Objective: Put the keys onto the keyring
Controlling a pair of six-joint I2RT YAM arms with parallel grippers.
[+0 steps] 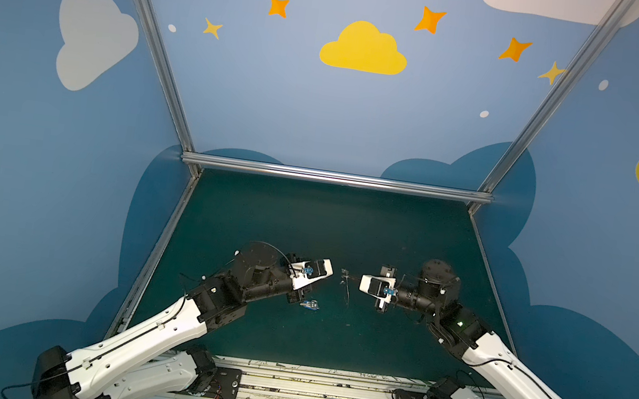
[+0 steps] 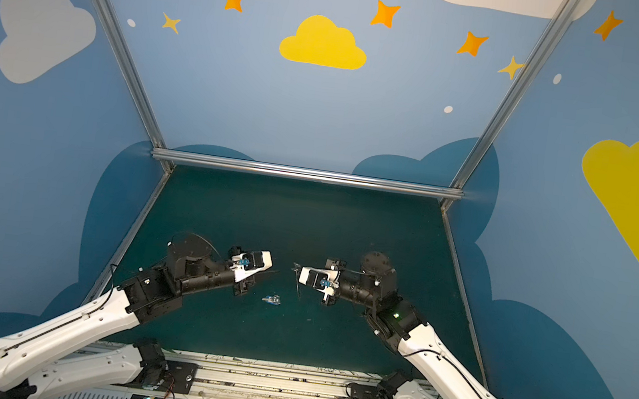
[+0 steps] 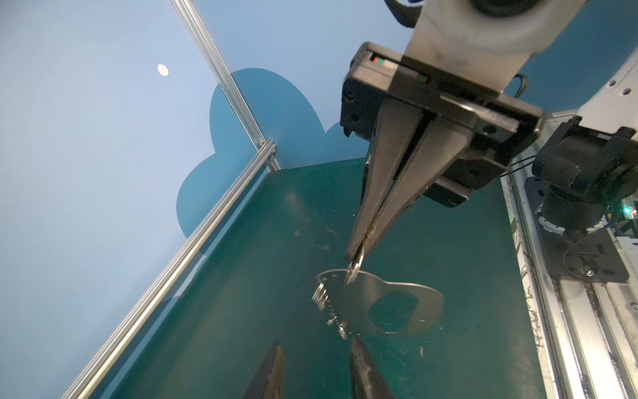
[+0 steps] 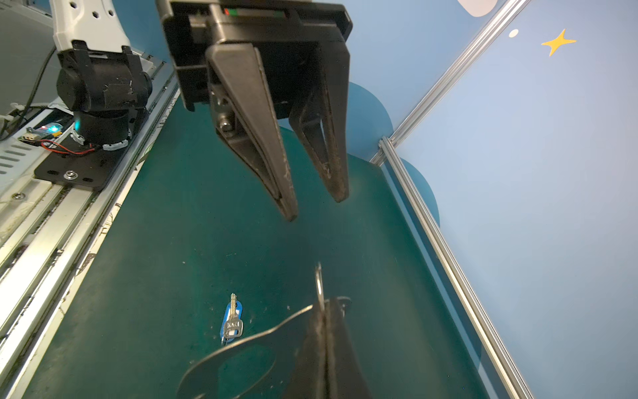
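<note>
The keys point(image 4: 233, 321), a small silver key on a blue tag, lie flat on the green mat point(image 4: 172, 241); both top views show the keys point(image 1: 310, 305) point(image 2: 272, 300) in front of the left wrist. The keyring point(image 3: 362, 304), a flat grey plate with an oblong slot and small wire rings, hangs in the air. My right gripper point(image 3: 355, 257) point(image 4: 324, 304) is shut on one wire ring point(image 4: 319, 279) at the plate's edge. Facing it, my left gripper point(image 3: 317, 342) point(image 4: 316, 207) stands open and empty, its tips just short of the plate's ring row.
Aluminium frame rails point(image 1: 337, 177) border the mat at the back and sides. The arms' base rail point(image 1: 318, 389) runs along the front edge. Blue painted walls close in the cell.
</note>
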